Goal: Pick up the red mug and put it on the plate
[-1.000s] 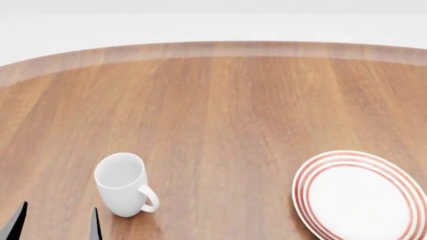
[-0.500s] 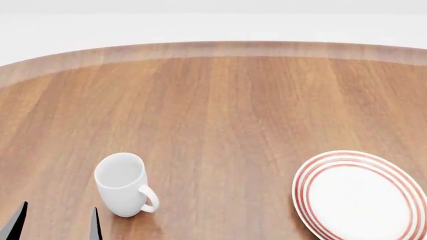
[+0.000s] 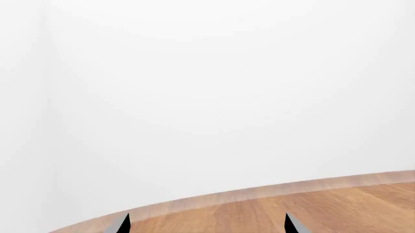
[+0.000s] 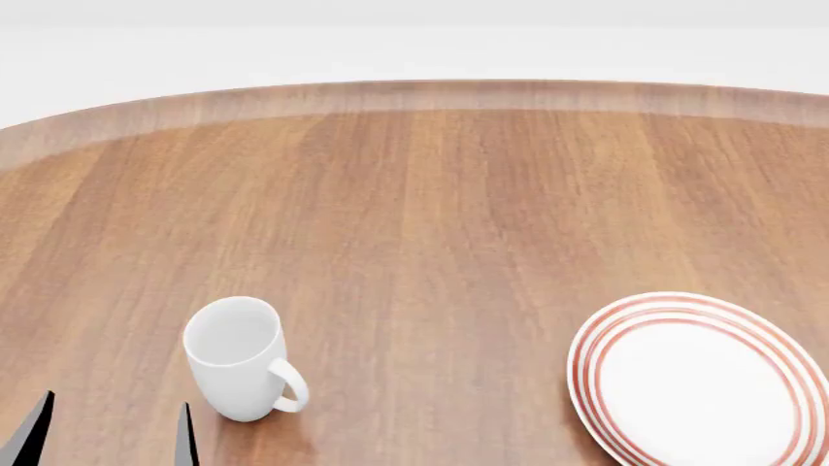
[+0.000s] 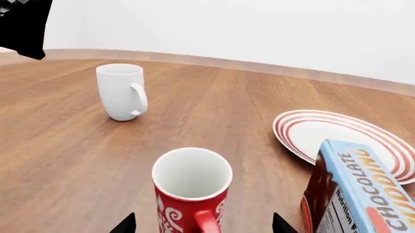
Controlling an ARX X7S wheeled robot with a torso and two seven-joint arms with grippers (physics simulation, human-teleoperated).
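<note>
My right end effector (image 5: 202,224) shows only its two dark fingertips at the edge of the right wrist view. The tips stand well apart, one on either side of the red mug (image 5: 192,191), and neither touches it. The mug stands upright on the wooden bench (image 5: 65,145), directly ahead of the right end effector. Its white interior is visible, and its red handle faces back toward my wrist camera.

From the red mug, the plate (image 5: 337,136) lies flat on the bench at about 2 o'clock, near but apart. It is round and white with concentric red rings at the rim. A blue and brown chocolate pudding box (image 5: 353,194) stands at about 3 o'clock from the mug, just beside it, and overlaps the near rim of the plate in that view. Whether box and plate touch, I cannot tell. A plain white mug (image 5: 121,91) stands upright at about 11 o'clock from the red mug, well apart, with its handle toward the plate side.

In the head view, the red mug is out of sight. My left end effector (image 4: 111,432) sits at about 7 o'clock from the white mug, near it. Its fingertips are spread and hold nothing.
</note>
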